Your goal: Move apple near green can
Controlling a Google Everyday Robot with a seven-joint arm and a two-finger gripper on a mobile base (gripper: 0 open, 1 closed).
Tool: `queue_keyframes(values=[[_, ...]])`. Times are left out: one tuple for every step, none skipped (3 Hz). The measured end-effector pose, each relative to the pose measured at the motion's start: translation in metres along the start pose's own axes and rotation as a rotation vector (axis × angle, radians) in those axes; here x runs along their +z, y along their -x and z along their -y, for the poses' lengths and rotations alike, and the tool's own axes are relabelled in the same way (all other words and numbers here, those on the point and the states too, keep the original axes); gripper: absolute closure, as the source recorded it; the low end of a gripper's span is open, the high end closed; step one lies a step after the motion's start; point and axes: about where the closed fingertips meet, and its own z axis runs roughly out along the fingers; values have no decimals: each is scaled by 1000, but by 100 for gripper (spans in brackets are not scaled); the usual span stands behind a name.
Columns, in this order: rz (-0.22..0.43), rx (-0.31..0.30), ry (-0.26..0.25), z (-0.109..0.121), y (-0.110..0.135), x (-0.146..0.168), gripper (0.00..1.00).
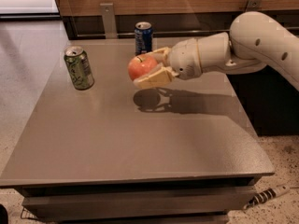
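**Carrying apple toward green can: notes for a clean placement**

- State: gripper [147, 69] is closed on the apple [140, 66], one finger on the far side and one on the near side. The stem points up. The apple is clear of the counter [140, 143], and its shadow [148, 100] sits below the gripper.
- Target: the green can [79, 68] stands upright on the counter, out past the fingertips and lower than the gripper, well apart from the apple. The counter between them is bare.
- Hazard: the blue can [143, 37] stands just behind the gripper on its far side. It looks close, though I can't tell the true gap from this view. Judgement: don't drift further that way.
- Step in hand, as I read it: transport, roughly halfway, with the set-down not yet done.
- How to do it well:
  - Translate along the fingertip direction at the current height and descend only near the can.
  - Stop short of the can. The apple is wider than it and leads the fingers, so it makes contact first, and a slim can tips easily.
  - Lower until the apple bears on the counter, then open. A drop lets a round apple roll.
  - Set it down stem-up so it sits on its base.
  - Retract back along the arm [266, 36] axis, away from both cans.
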Motion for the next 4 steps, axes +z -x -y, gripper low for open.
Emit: queue_keyframes(values=[[0, -12, -22, 37, 27, 40, 100], [22, 11, -32, 52, 25, 78, 100], [27, 54, -51, 54, -1, 113, 100], [19, 77, -82, 56, -24, 126, 99]])
